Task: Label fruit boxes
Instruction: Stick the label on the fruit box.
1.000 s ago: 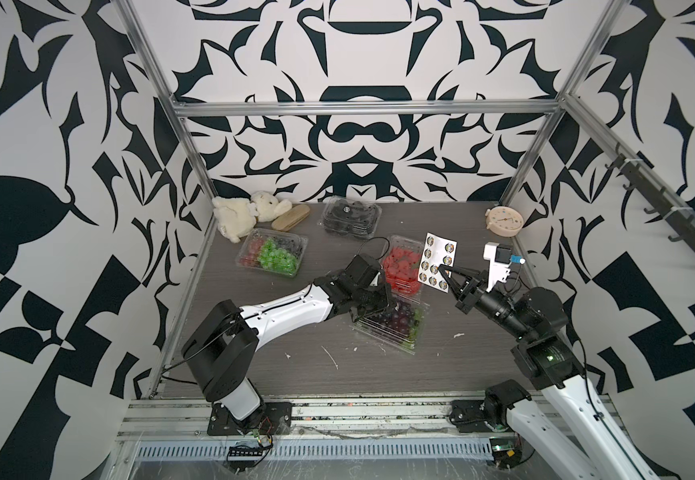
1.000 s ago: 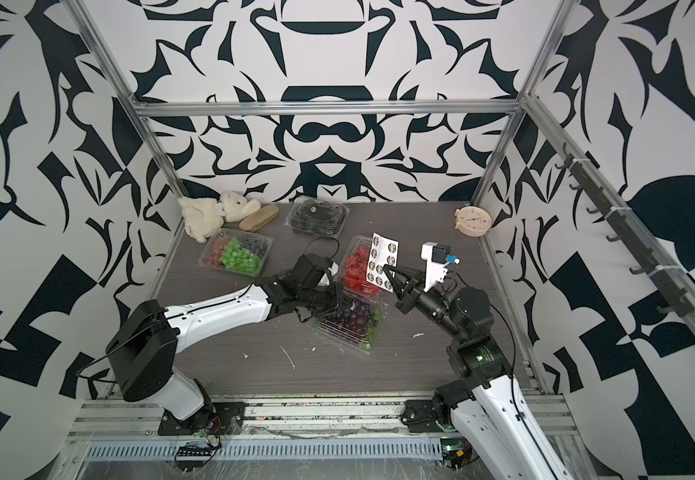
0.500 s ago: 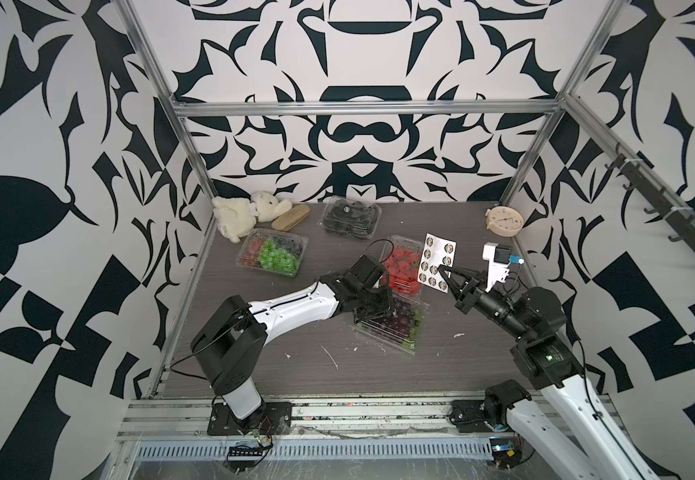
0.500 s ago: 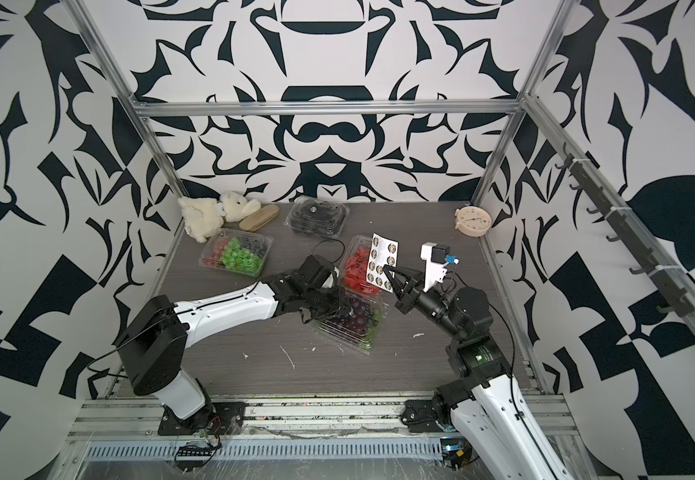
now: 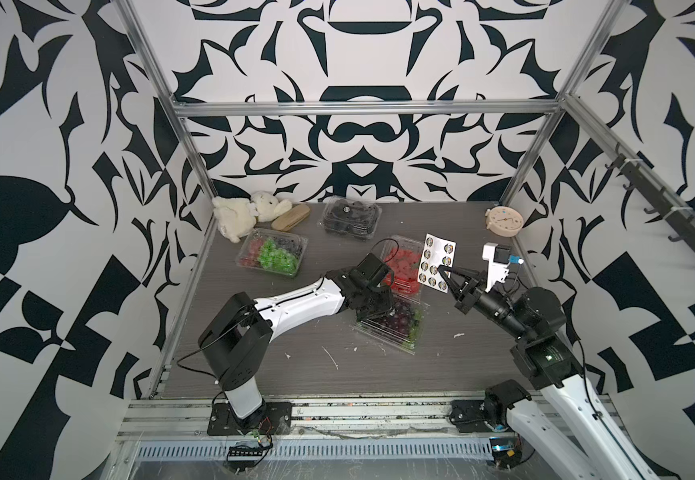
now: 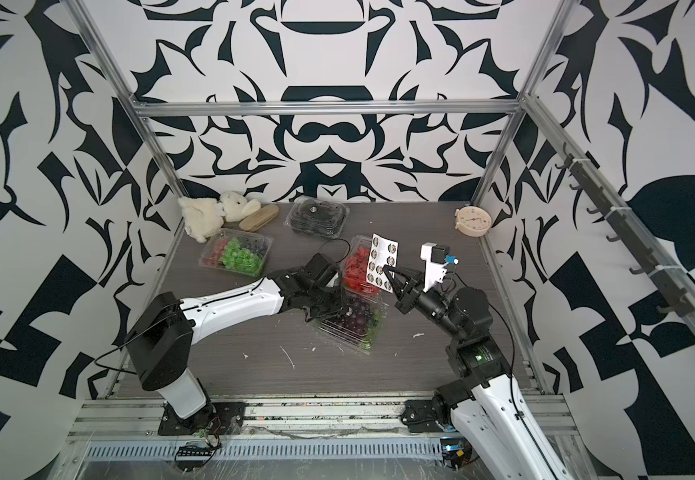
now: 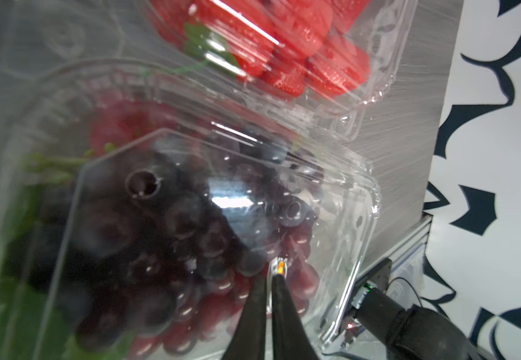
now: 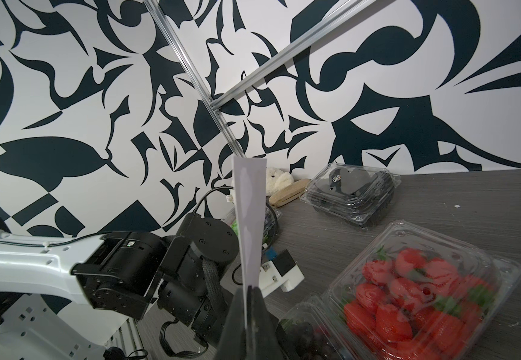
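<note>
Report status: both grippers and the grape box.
Left gripper at grape box lid, small sticker at its tips, grip unclear. Right gripper shut on sticker sheet, aloft. Strawberry box close beside.

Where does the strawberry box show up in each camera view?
Top view: strawberry box mid-table, beside the raised sticker sheet.
Top view: strawberry box mid-table, same neighbour.
Left wrist: strawberry box beyond the dark grape box.
Right wrist: strawberry box close up, beside the edge-on sticker sheet.
Shared landmark: dark grape box, adjoining it in all four.
</note>
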{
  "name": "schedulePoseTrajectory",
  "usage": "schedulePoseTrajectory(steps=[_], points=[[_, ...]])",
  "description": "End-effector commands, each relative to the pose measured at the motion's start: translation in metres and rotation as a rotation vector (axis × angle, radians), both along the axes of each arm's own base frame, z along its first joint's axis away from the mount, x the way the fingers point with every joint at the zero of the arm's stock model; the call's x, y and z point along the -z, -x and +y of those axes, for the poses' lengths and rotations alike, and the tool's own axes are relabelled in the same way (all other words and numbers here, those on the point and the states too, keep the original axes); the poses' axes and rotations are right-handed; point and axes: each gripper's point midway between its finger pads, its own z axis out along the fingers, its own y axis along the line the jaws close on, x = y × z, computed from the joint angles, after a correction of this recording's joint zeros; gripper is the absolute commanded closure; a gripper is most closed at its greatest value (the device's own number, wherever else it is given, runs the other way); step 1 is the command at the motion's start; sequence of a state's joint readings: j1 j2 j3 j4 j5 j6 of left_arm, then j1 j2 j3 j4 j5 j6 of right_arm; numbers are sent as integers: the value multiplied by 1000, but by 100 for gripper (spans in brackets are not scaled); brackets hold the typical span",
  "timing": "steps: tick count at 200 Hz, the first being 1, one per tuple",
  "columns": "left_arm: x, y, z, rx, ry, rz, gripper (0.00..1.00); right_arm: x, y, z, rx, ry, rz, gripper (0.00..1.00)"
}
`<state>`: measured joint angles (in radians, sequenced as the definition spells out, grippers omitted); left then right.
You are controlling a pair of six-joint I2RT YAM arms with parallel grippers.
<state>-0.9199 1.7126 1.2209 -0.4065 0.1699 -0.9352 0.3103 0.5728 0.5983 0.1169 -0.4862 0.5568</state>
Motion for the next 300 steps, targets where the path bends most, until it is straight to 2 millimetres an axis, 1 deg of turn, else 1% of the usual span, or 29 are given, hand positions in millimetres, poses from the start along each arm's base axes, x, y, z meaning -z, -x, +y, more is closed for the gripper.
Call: schedulePoseTrajectory(steps=[1,15,26,41,61,78,89,99,116,127,142,221,239,248,258,267,273,300], points=[[8,1,8,12,-78,-5,79,-14,2,1,-8,-15,-57,100],[6,1,9,13,-84,-11,71,-14,2,1,-7,-15,-58,100],[3,-1,10,10,-86,-23,68,-14,2,1,-7,-15,-57,100],[-1,-2,12,6,-92,-39,60,-14,3,0,-7,-17,-58,100],[-1,-3,11,14,-97,-42,58,-15,3,1,-9,-17,-60,100],[3,-3,10,19,-110,-35,61,-14,3,1,-10,-18,-58,100],[5,-3,10,22,-115,-33,65,-15,3,1,-10,-18,-60,100],[7,-4,11,20,-126,-34,67,-15,3,1,-12,-19,-61,100],[10,-4,13,23,-147,-33,75,-15,4,1,-15,-20,-60,100],[11,-5,15,24,-161,-35,76,-16,4,1,-16,-20,-62,100],[15,-4,18,24,-186,-31,79,-16,5,2,-21,-22,-63,100],[31,-2,30,65,-389,-68,82,-19,8,2,-29,-27,-75,100],[32,-2,33,65,-413,-76,83,-19,8,2,-29,-27,-79,100],[31,-2,36,63,-438,-90,85,-19,8,2,-29,-27,-77,100],[31,-3,39,68,-468,-103,86,-19,8,2,-29,-27,-77,100],[31,-4,37,73,-472,-113,85,-19,7,2,-29,-26,-76,100],[32,-1,41,79,-500,-106,85,-19,7,2,-29,-28,-77,100],[33,-1,41,89,-520,-116,84,-19,8,2,-29,-30,-78,100]])
